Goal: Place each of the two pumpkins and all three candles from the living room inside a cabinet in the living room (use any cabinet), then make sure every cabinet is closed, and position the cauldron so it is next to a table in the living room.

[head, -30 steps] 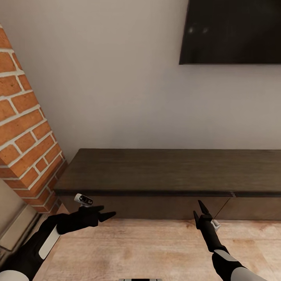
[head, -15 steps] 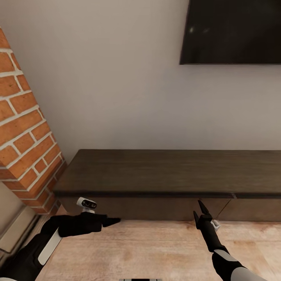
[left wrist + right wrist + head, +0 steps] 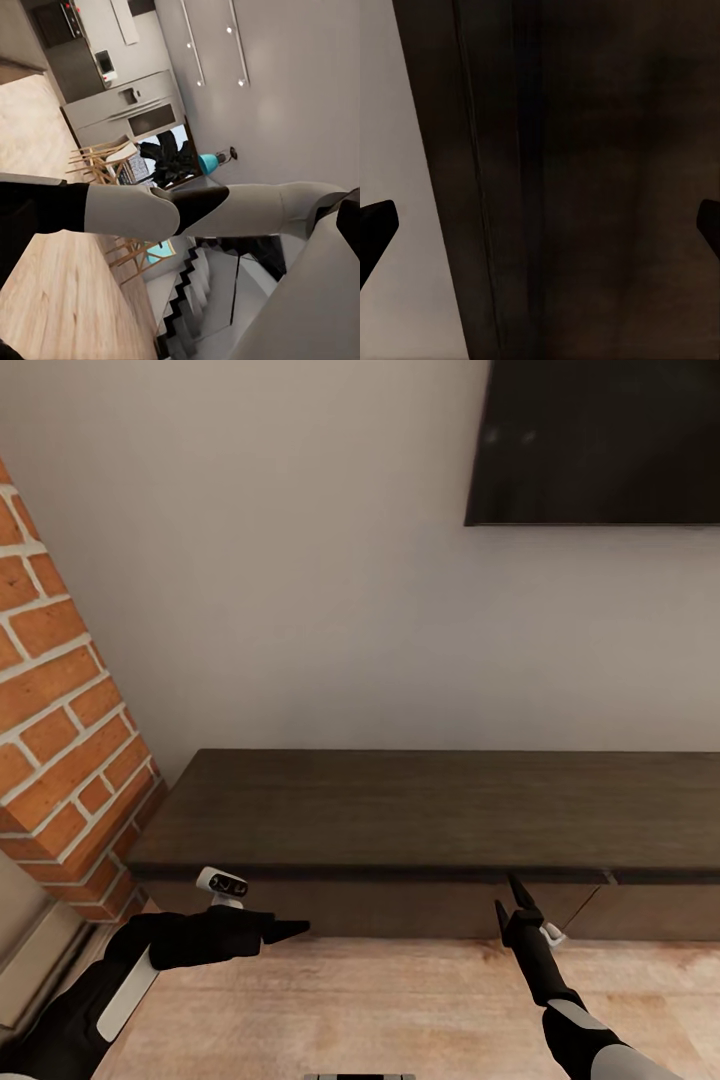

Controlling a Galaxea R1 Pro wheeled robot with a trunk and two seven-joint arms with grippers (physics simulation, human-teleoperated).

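Note:
A long, low dark brown cabinet point(image 3: 400, 805) runs along the pale wall, its drawer fronts point(image 3: 400, 908) flush and shut. My left gripper point(image 3: 290, 928) hovers low in front of the cabinet's left end, pointing right along the drawer front, with its wrist camera on top; one dark fingertip point(image 3: 351, 217) shows at the frame edge of the left wrist view, so the jaws stand apart. My right gripper point(image 3: 510, 898) points up at the drawer front near the seam between two drawers, open and empty. The right wrist view looks closely at the dark cabinet face point(image 3: 585, 180), with both fingertips point(image 3: 375, 232) far apart.
A red brick column point(image 3: 60, 710) stands at the left, touching the cabinet's end. A black wall screen point(image 3: 600, 440) hangs above the right part of the cabinet. Light wood floor point(image 3: 400, 1010) lies under both arms. The left wrist view looks past my right forearm point(image 3: 135, 210) to a distant kitchen.
The camera has shifted slightly, so the cabinet sits a bit lower in the picture. My left gripper has dropped lower and rolled. The right arm has held still.

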